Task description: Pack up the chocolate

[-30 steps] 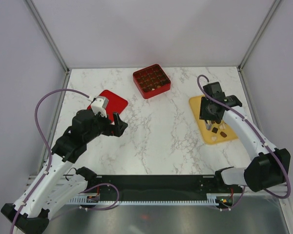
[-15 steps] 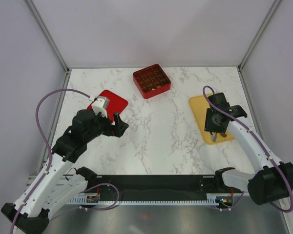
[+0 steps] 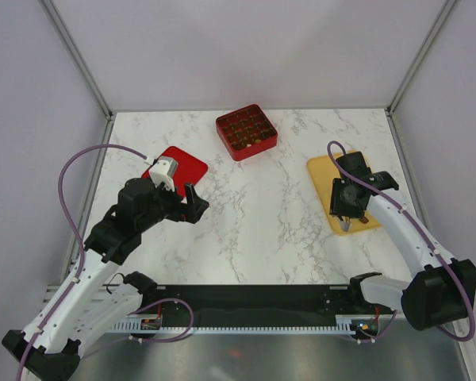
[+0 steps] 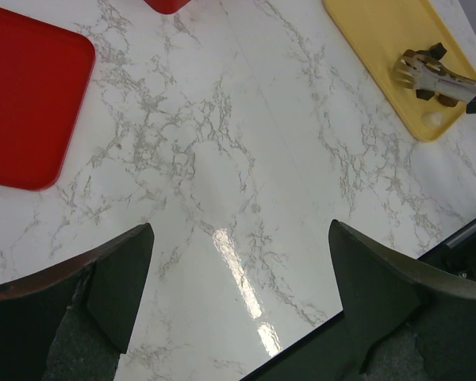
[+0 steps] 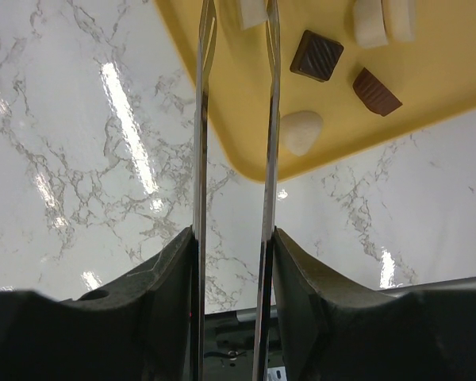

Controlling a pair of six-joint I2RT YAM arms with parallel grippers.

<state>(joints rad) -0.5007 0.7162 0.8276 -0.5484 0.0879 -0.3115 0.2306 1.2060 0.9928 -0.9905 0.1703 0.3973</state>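
The tabletop [image 3: 262, 222] is white marble with grey veins. By its far edge sits a red box [image 3: 246, 132], its grid cells dark brown; toward the left edge is a plain red tray [image 3: 186, 164]. On the plain yellow tray [image 3: 321, 171] by the right edge lie dark brown chocolates [image 5: 316, 55] with ridged stripes, and pale cream ones [image 5: 301, 132].

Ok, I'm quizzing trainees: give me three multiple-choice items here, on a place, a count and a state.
1. The right gripper is over: A red box; B yellow tray; C red lid.
2. Dark chocolates in the right wrist view: A two; B five; C none.
3. The left gripper is: A shut on chocolate; B shut, empty; C open, empty.
B: it hangs above the tray. A: two dark squares show. C: jaws wide apart, nothing between.
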